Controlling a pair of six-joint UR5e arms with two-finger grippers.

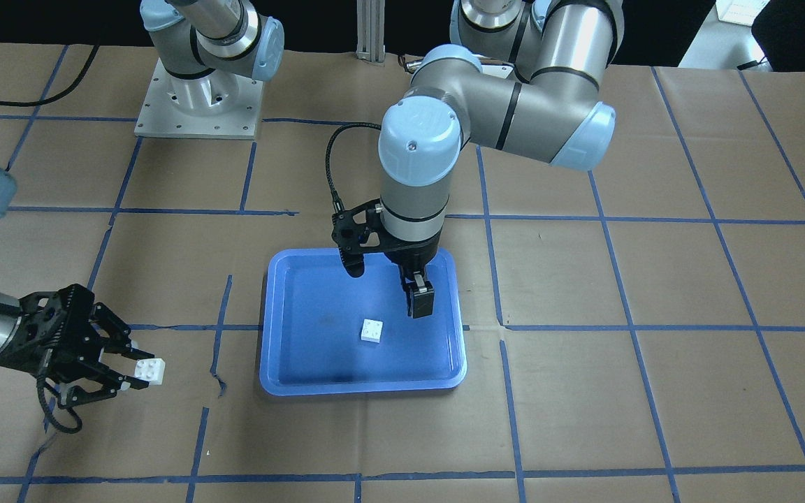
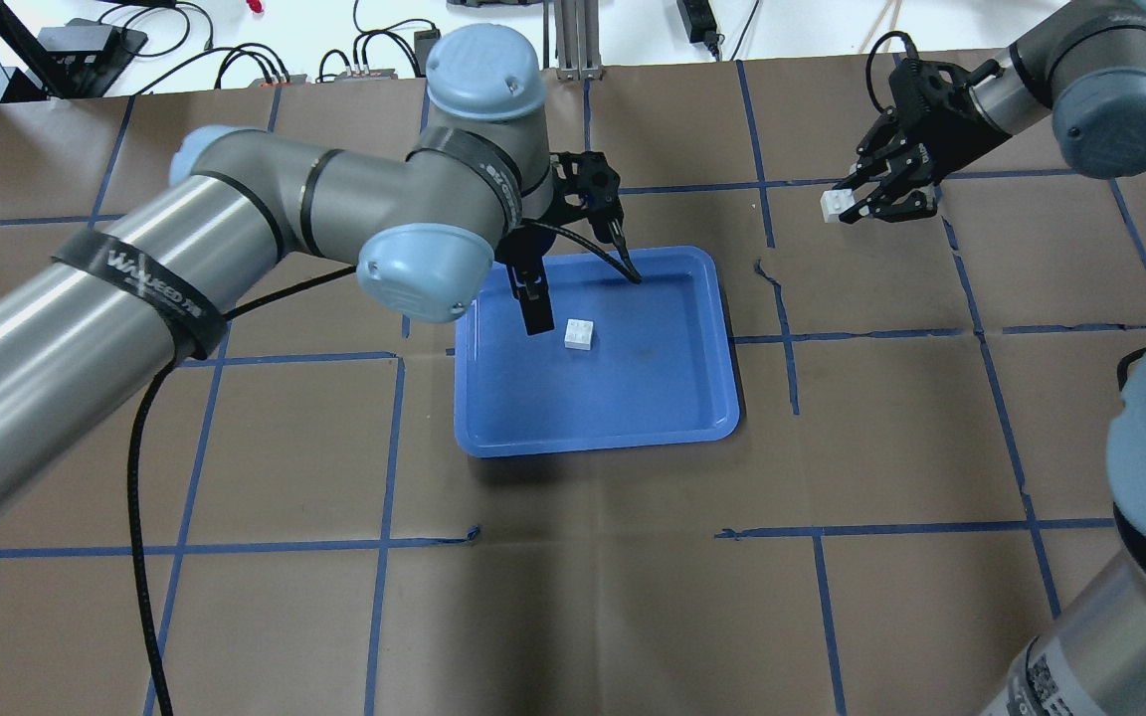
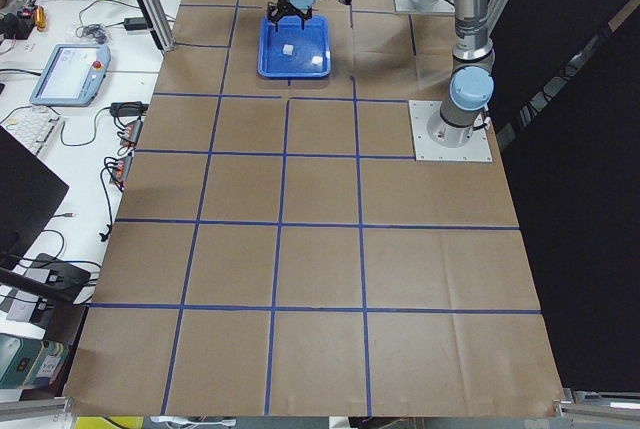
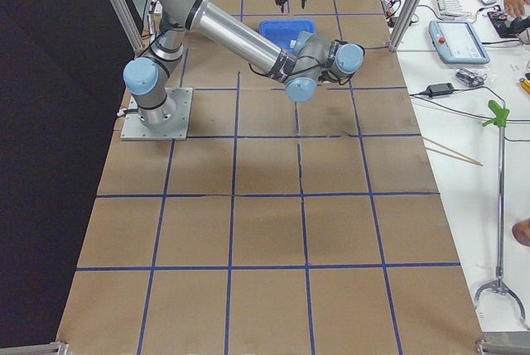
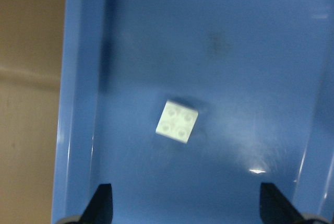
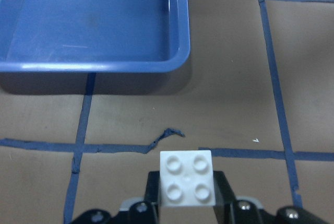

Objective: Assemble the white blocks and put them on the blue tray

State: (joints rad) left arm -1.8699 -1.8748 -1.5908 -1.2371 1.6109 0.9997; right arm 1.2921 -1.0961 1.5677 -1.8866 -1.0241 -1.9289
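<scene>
The blue tray (image 1: 318,307) lies mid-table; it also shows in the overhead view (image 2: 633,398). One white block (image 1: 372,330) lies studs up on the tray floor, loose. My left gripper (image 1: 402,293) hangs over the tray just above and beside it, open and empty; in the left wrist view the block (image 5: 177,121) lies ahead of the spread fingertips (image 5: 102,203). My right gripper (image 1: 140,367) is off the tray and above the paper, shut on the second white block (image 1: 149,370), studs up in the right wrist view (image 6: 187,178).
Brown paper with a blue tape grid covers the table. The right arm's metal base plate (image 1: 196,105) stands at the back. Torn tape (image 6: 166,134) lies between the right gripper and the tray's near rim (image 6: 94,67). The left arm's wrist (image 2: 424,268) overhangs the tray's edge.
</scene>
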